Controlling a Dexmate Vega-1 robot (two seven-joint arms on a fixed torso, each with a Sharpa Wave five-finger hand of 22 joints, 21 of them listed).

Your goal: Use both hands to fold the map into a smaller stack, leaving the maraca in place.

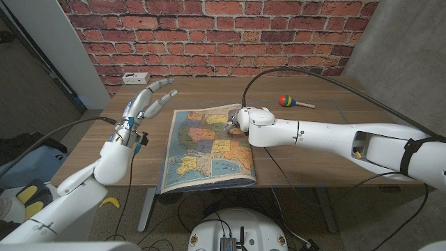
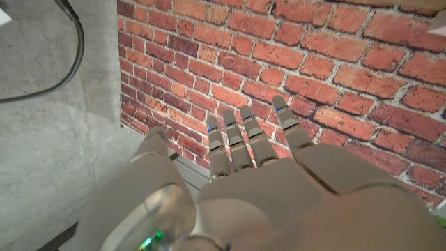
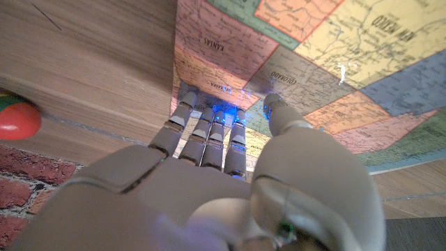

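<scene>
A colourful map (image 1: 205,150) lies on the wooden table (image 1: 334,118), its far right corner lifted a little. My right hand (image 1: 242,118) is at that corner. In the right wrist view its fingers (image 3: 209,132) and thumb are all on top of the map, not pinching it. My left hand (image 1: 143,108) hangs in the air left of the map, fingers spread and holding nothing; the left wrist view shows this hand (image 2: 279,188) against the brick wall. The maraca (image 1: 287,101), (image 3: 17,118), red, green and yellow, lies at the back right, apart from the map.
A white socket box (image 1: 136,77) sits at the table's back left corner. A black cable (image 1: 313,73) arcs over the back of the table near the maraca. The map's near edge lies at the table's front edge.
</scene>
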